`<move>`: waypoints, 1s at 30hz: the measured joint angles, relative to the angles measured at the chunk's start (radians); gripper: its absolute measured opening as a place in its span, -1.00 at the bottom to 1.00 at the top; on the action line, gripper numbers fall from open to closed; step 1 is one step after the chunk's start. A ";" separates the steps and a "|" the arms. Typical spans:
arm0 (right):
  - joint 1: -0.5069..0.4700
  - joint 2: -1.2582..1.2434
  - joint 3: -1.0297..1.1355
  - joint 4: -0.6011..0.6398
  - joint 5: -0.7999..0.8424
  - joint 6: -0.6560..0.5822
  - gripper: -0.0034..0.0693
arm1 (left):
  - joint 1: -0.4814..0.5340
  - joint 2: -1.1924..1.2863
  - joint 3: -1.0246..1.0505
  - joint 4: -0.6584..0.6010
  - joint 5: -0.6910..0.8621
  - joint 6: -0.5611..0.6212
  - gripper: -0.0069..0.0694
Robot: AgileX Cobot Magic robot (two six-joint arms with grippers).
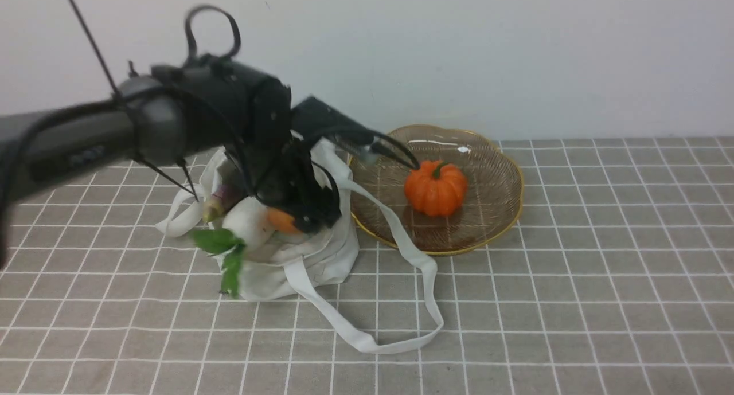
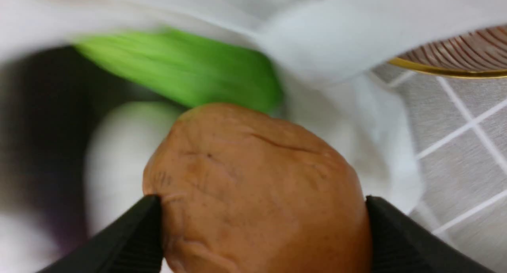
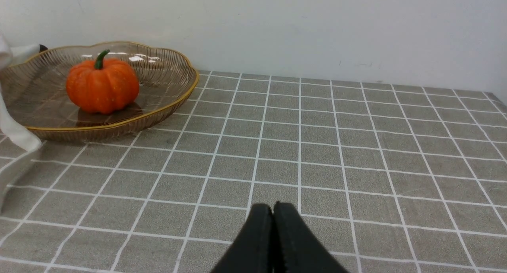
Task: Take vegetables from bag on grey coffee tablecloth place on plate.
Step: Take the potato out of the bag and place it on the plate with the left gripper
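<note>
The round orange-brown vegetable (image 2: 253,193) sits at the mouth of the off-white cloth bag (image 1: 338,257), between the fingertips of the left gripper (image 2: 263,209); both fingers appear to touch its sides, so I judge it grasped, though whether it is clear of the bag I cannot tell. Just beside it lie the white radish (image 1: 248,222), its green leaves (image 1: 232,272) hanging over the bag's edge, and the dark eggplant (image 1: 225,201); the wrist view also shows a green vegetable (image 2: 190,69) against the cloth, partly hidden.

Next to the bag, on its right, stands the glass plate (image 1: 378,183) with its gold rim, holding one orange pumpkin (image 1: 436,188); a long strap (image 1: 401,229) runs close by the plate and loops out over the grey tablecloth (image 1: 573,303). The right gripper (image 3: 273,241) is over the cloth with its fingertips together, clenched on nothing.

As for progress, I judge it early: one vegetable is on the plate; four that can be seen are left, the one in the grasp included; the next move probably calls for a lift clear of the strap, then a crossing to the plate's free side.
</note>
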 joint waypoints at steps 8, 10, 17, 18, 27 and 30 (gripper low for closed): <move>0.000 0.000 0.000 0.000 0.000 0.000 -0.95 | 0.000 -0.185 -0.145 0.054 0.106 -0.102 0.66; 0.000 0.000 0.000 0.000 0.000 0.000 -0.95 | 0.000 -0.188 -0.152 -0.018 0.074 -0.119 0.66; 0.000 0.000 0.000 0.000 0.000 0.000 -0.95 | -0.001 -0.042 -0.152 -0.417 -0.136 -0.114 0.66; 0.000 0.000 0.000 0.000 0.000 0.000 -0.95 | -0.001 -0.036 -0.152 -0.417 -0.145 -0.112 0.66; 0.000 0.000 0.000 0.000 0.000 0.000 -0.95 | -0.001 0.217 -0.149 -0.585 -0.368 -0.077 0.66; 0.000 0.000 0.000 0.000 0.000 0.000 -0.95 | -0.001 0.244 -0.149 -0.610 -0.399 -0.075 0.70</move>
